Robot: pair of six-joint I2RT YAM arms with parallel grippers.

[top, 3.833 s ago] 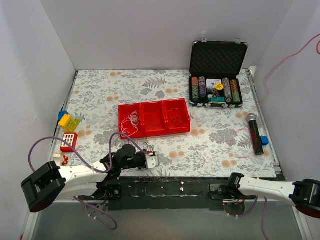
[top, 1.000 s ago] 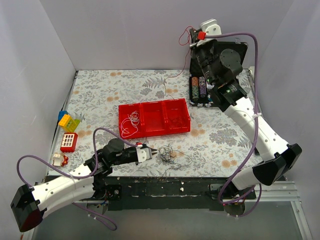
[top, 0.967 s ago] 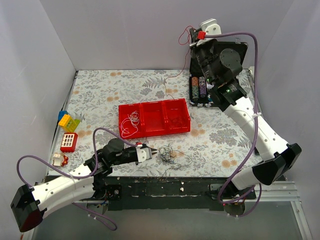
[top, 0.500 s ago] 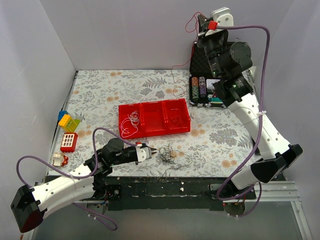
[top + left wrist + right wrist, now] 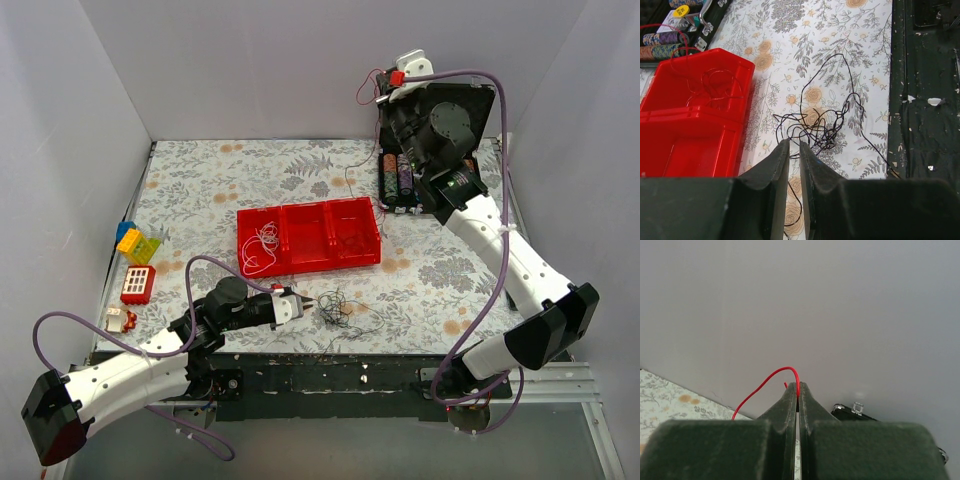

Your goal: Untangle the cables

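red cable [image 5: 352, 165] hangs near-vertical | right pincer [image 5: 381, 88] clamps top end

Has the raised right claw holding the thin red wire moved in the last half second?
Yes. The right gripper dropped lower and shifted left against the open black case, still pinching the red wire.

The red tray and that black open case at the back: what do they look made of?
The red tray looks like glossy moulded plastic, with light glinting on its walls. The black case seems to be a hard shell with metal clasps; its lid lining looks like dimpled foam, though that is a guess.
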